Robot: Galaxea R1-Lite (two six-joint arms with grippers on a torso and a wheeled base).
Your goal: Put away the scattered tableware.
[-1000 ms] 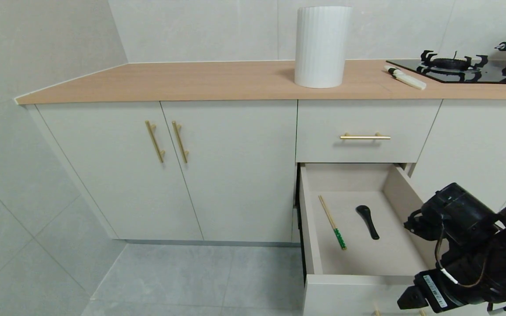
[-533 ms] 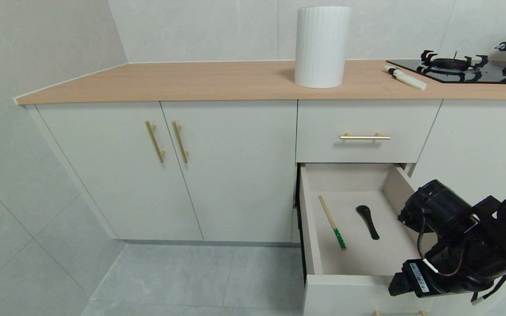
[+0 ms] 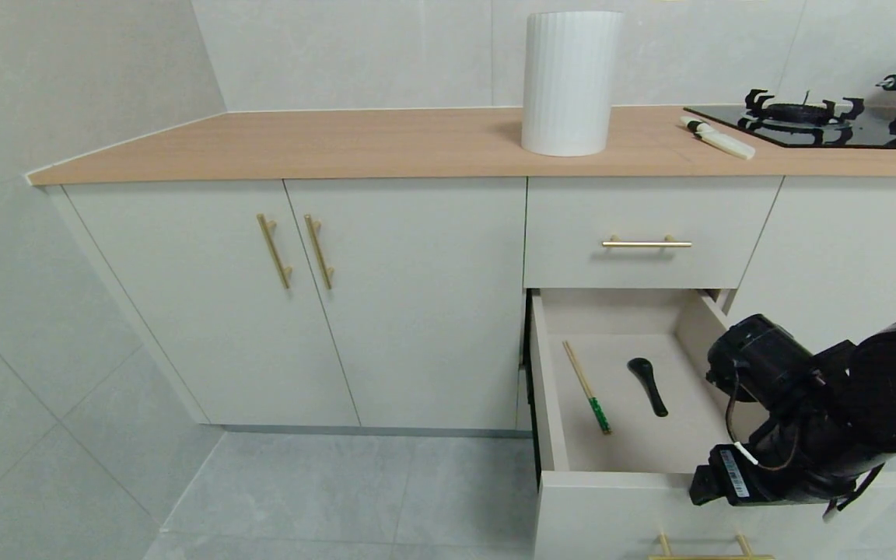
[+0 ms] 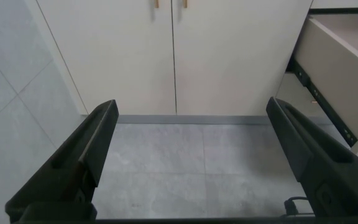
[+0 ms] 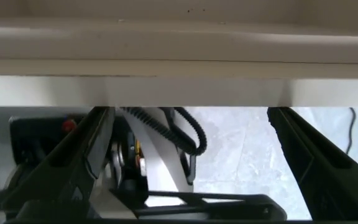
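The lower drawer (image 3: 549, 389) of the cabinet is pulled out and open. On its pale floor lie two pieces of tableware. A pair of wooden chopsticks (image 3: 586, 386) with green ends lies close to the drawer's left wall, with the green ends toward the front. A black spoon (image 3: 648, 385) lies about in the middle, with its bowl toward the back. The two are near each other but apart. The drawer front (image 3: 611, 513) carries a gold handle (image 3: 708, 544) low on it. The upper drawer (image 3: 646, 243) above is closed.

On the wooden tabletop (image 3: 339, 144) stands a tall white ribbed container (image 3: 570, 82), upright. From this angle I cannot tell what is inside it. To its right lies a pale utensil (image 3: 716, 137) with a black band, just beside the black gas stove (image 3: 806, 117).

The right arm (image 3: 798, 412) is at the right front corner of the open drawer, above its front edge. In the right wrist view the right gripper (image 5: 188, 115) has its fingers wide apart, and the pale edge of a panel runs across close to the fingertips. I cannot tell if they touch it.

The left gripper (image 4: 191, 107) also has its fingers wide apart. It hangs low over the grey floor tiles (image 4: 166, 162) and faces the closed cabinet doors (image 4: 166, 56), with the side of the open drawer near it.
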